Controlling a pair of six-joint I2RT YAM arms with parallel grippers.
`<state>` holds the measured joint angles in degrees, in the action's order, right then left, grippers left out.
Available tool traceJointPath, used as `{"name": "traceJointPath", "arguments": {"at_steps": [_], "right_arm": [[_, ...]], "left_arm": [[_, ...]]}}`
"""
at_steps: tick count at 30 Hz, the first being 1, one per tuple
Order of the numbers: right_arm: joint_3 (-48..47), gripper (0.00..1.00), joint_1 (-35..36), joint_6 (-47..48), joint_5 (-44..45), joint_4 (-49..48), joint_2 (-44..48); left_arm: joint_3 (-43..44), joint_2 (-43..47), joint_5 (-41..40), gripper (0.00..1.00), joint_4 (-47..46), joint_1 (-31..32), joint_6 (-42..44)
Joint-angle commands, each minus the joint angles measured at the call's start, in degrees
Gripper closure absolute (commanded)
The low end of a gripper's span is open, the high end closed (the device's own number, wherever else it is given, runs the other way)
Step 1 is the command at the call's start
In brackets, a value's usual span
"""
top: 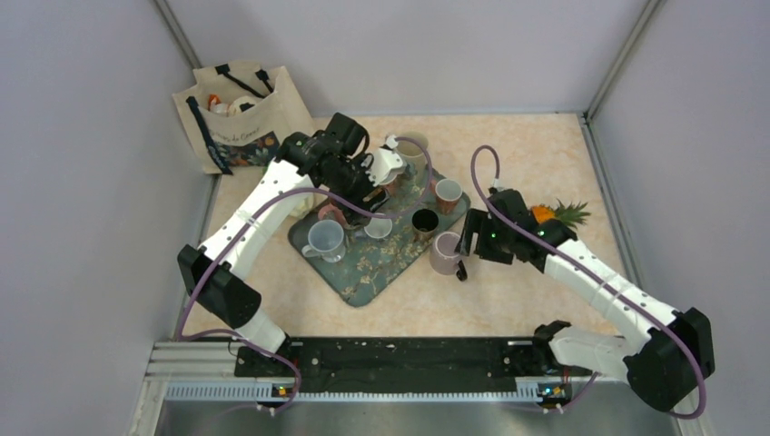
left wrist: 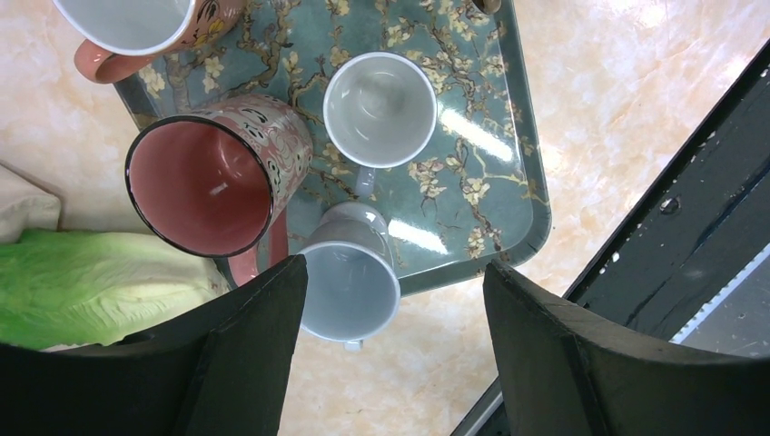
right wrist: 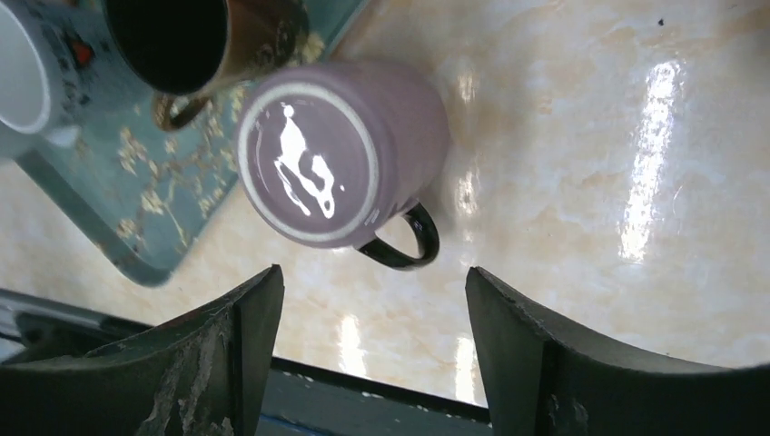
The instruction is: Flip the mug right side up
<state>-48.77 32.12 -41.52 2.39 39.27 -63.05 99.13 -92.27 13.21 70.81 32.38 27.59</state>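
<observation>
Peach marbled tabletop (top: 545, 154) carries floral tray (top: 360, 280) at centre; upside-down purple mug (top: 445, 252) just right of it; tote bag (top: 238, 113) far left; pineapple (top: 558, 214) right; lettuce (left wrist: 91, 282) beside tray's left edge.

We see a purple mug (right wrist: 340, 154) standing upside down on the bench (right wrist: 590, 136), with its flat bottom facing us. Its black handle (right wrist: 406, 243) sticks out to the near right. Just to its left is a blue-green tray (right wrist: 118, 227) with flowers on it. A dark mug (right wrist: 182, 41) stands open side up on the tray, close by. A white mug (right wrist: 27, 82) sits farther left. Our right fingers (right wrist: 218, 354) are spread wide on the mug's near side and hold nothing.
</observation>
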Motion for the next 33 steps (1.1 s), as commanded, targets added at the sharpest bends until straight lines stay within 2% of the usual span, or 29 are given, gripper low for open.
{"name": "traceJointPath", "arguments": {"at_steps": [1, 3, 7, 11, 16, 18, 21, 23, 26, 29, 33], "right_arm": [[3.76, 0.27, 1.86, 9.87, -4.22, -0.42, 0.5], [5.2, 0.27, 5.18, 10.67, -0.41, -3.78, -0.06], [7.13, 0.27, 12.79, 13.78, 12.76, -11.93, -1.58], [9.94, 0.29, 15.41, 17.19, 17.02, -19.52, -5.21], [11.33, 0.4, 15.53, 16.04, 20.11, -19.87, -8.21], [13.12, 0.51, 15.59, 15.61, 20.15, -21.78, -7.04], [15.13, 0.8, 15.54, 15.56, 21.5, -25.29, -5.89], [14.36, 1.0, 15.54, 13.95, 23.09, -23.49, -5.71], [13.17, 1.0, 15.53, 9.81, 23.2, -18.28, -3.52], [12.89, 1.0, 15.55, 6.18, 20.85, -15.15, 3.19], [12.12, 1.0, 15.51, 3.06, 12.77, -19.2, 15.07]], "left_arm": [[2.34, 0.93, 1.02, 0.24, -0.34, -0.06, 0.34], [1.95, 0.84, 1.79, 0.24, -0.91, -0.25, -0.17], [1.61, 1.22, 4.09, 0.24, -1.88, -1.38, -1.35], [0.62, 2.33, 7.62, 0.24, -2.92, -4.75, -2.52], [-2.48, 4.95, 8.82, 0.24, -4.71, -8.3, -3.29], [-3.79, 5.97, 9.94, 0.24, -5.04, -9.51, -3.17], [-5.09, 6.86, 10.59, 0.24, -5.83, -10.48, -3.4], [-5.4, 7.07, 10.85, 0.24, -5.9, -10.66, -3.73], [-6.1, 7.89, 13.01, 0.24, -6.25, -11.12, -4.44], [-6.89, 9.01, 17.24, 0.22, -8.17, -12.01, -7.23], [-6.02, 9.67, 24.04, 0.07, -11.44, -13.83, -15.06]]}}
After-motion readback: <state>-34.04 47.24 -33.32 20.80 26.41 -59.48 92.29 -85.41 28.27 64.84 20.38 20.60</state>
